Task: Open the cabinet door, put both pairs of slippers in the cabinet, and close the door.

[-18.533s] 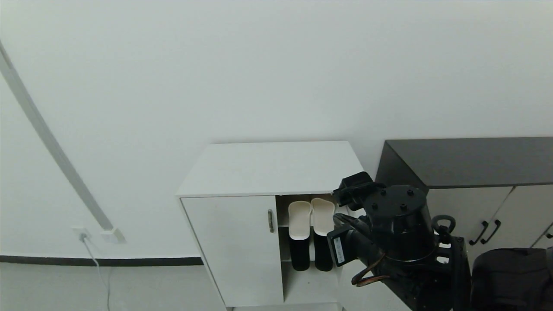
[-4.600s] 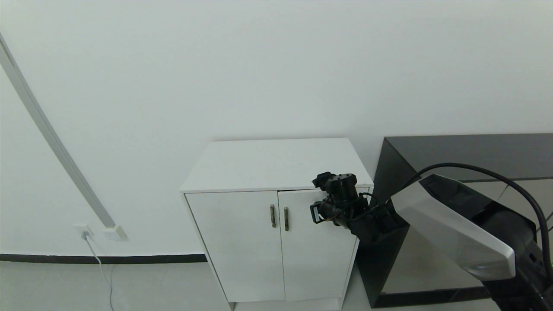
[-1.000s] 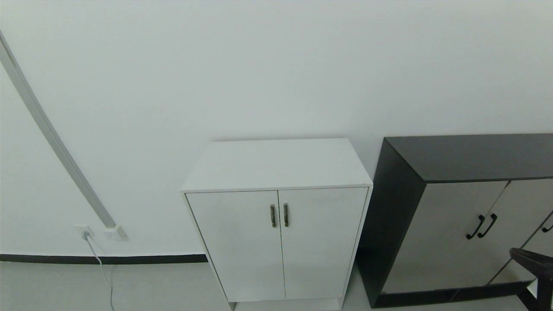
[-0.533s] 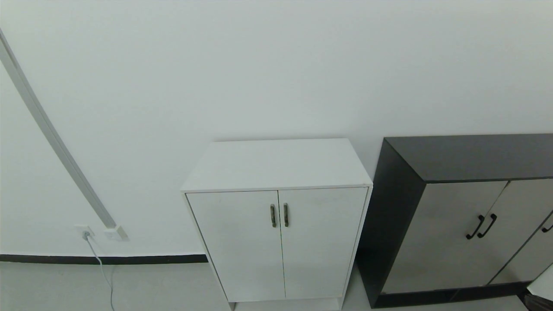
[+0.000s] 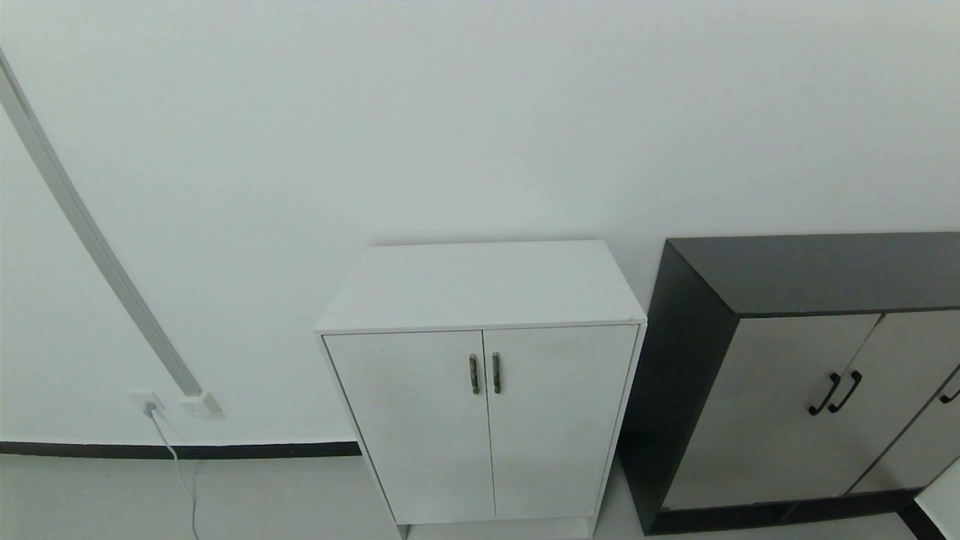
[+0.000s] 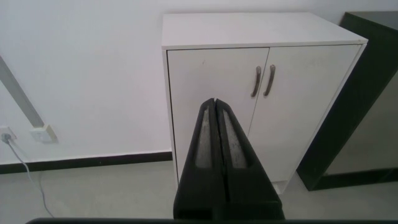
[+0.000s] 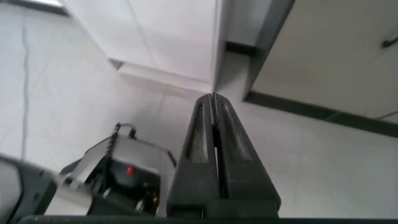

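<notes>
The left gripper (image 6: 214,102) has its two fingers pressed flat together with nothing between them. Straight ahead of it, at 12 o'clock, stands the white cabinet (image 6: 261,93), well apart from the fingertips. The right gripper (image 7: 214,96) is likewise closed tight and empty, angled down over the grey floor (image 7: 323,162). Beyond its tips the foot of the white cabinet meets the foot of the dark cabinet (image 7: 329,50).

In the head view the white cabinet (image 5: 480,300) stands against the wall, at 6 o'clock from the picture's centre. Both its doors (image 5: 559,420) are fully shut, their edges meeting. The two handles (image 5: 474,373) sit side by side at the seam, and the inside is hidden. The dark cabinet (image 5: 810,277) stands just beside it at 3 o'clock. At 9 o'clock a wall socket (image 5: 144,405) sits low on the wall, with a cable (image 5: 176,465) hanging from it to the floor.
</notes>
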You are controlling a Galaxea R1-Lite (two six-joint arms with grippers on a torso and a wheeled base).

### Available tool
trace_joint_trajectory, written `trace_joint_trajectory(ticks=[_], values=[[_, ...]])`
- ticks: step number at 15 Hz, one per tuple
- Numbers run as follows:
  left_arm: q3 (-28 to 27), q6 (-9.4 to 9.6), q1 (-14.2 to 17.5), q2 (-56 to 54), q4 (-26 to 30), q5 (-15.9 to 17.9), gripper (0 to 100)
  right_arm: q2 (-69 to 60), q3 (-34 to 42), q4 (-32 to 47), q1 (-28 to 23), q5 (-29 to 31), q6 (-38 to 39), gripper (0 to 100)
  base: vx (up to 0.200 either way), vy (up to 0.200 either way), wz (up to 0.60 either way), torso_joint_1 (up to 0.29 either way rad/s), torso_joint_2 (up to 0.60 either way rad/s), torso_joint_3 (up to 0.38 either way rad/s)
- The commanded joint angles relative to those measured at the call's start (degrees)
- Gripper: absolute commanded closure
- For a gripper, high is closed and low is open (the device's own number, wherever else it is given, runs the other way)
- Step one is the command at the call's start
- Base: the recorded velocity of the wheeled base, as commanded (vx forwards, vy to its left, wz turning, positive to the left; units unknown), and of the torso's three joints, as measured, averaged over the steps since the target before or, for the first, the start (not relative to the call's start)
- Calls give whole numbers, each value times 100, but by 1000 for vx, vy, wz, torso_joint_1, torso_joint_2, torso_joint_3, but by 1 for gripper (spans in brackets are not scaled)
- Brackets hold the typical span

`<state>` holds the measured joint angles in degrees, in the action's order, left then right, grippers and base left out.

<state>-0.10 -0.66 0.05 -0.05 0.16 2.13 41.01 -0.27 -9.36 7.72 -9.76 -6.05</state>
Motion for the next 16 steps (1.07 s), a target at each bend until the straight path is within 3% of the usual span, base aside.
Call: trace_joint_trajectory(ticks=[1, 4, 9, 14, 16], values=[[1, -4, 4, 5, 2, -2, 100, 39, 27, 84, 2, -34, 7, 100, 0, 0, 0, 0, 0, 0], [1, -4, 4, 5, 2, -38, 100, -128, 27, 725, 28, -96, -2, 100, 0, 0, 0, 0, 0, 0], [1, -4, 4, 5, -7, -46, 100, -181, 27, 760, 28, -113, -2, 100, 0, 0, 0, 0, 0, 0], [1, -13, 4, 5, -7, -46, 100, -339, 27, 954, -25, 317, 279, 100, 0, 0, 0, 0, 0, 0], [1, -13, 4, 5, 2, -46, 100, -735, 27, 954, -253, 335, 341, 100, 0, 0, 0, 0, 0, 0]])
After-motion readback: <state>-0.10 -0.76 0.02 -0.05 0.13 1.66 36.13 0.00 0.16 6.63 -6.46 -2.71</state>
